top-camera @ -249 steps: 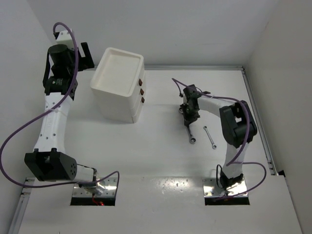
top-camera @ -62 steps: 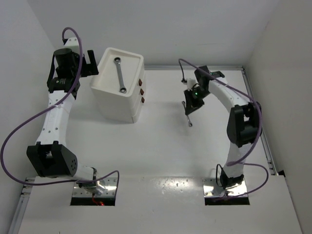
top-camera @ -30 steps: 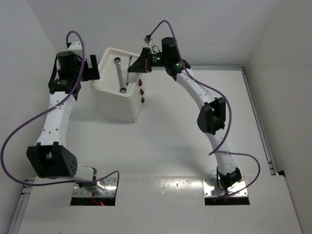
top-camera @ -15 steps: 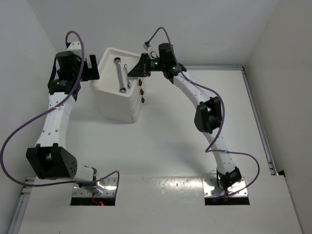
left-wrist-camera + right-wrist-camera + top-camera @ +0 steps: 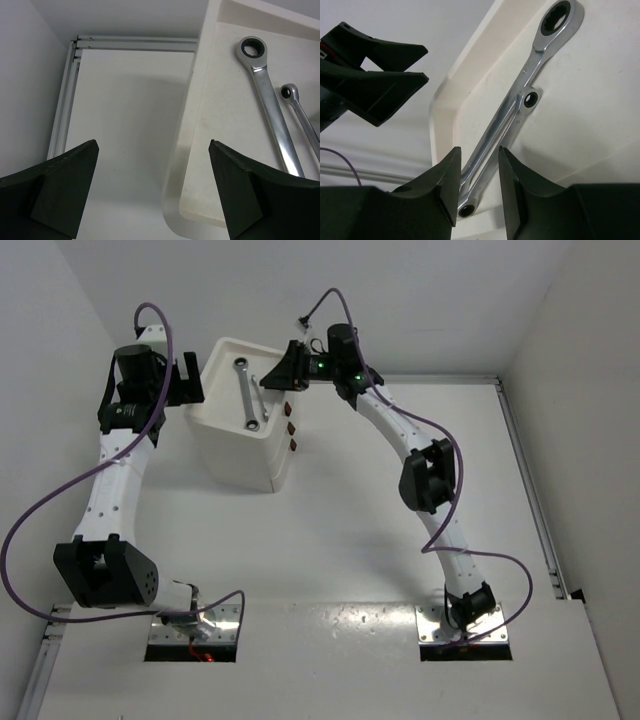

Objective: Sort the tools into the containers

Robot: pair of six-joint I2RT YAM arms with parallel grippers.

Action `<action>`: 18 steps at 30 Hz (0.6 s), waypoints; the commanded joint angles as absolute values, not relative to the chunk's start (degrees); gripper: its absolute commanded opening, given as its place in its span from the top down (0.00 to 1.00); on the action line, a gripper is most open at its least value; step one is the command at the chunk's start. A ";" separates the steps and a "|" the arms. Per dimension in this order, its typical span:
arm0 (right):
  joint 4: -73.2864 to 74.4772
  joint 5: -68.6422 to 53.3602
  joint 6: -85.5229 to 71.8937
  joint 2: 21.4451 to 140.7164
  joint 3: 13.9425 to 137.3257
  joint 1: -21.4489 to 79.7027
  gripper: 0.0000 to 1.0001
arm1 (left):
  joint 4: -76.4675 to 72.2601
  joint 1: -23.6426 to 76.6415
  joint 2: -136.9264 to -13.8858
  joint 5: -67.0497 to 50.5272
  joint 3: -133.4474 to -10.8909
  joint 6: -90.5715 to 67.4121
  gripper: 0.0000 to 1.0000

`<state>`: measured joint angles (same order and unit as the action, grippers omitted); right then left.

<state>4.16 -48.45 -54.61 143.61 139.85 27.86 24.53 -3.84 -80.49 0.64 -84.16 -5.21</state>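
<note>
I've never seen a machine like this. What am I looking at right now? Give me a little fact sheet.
Furniture: white cabinet with a tray on top and three dark handles on its front
In the tray: large wrench and small wrench, lying side by side
Right pincer: open, above the tray, over one end of the wrenches
Left pincer: wide open, holding nothing, beside the cabinet

Glossy metal wrenches on a matt plastic tray.
</note>
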 commanded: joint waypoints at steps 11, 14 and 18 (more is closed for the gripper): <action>22.03 -33.86 -31.32 114.37 128.26 15.84 0.51 | 27.69 -6.32 -84.46 0.71 -92.56 -6.06 0.01; 30.13 -23.86 -19.01 108.13 114.30 9.42 0.43 | 27.69 -7.64 -83.41 1.66 -89.84 -6.68 0.01; 33.05 -21.45 -8.63 99.25 96.29 0.82 0.38 | 27.69 -11.41 -82.01 1.50 -86.76 -7.99 0.01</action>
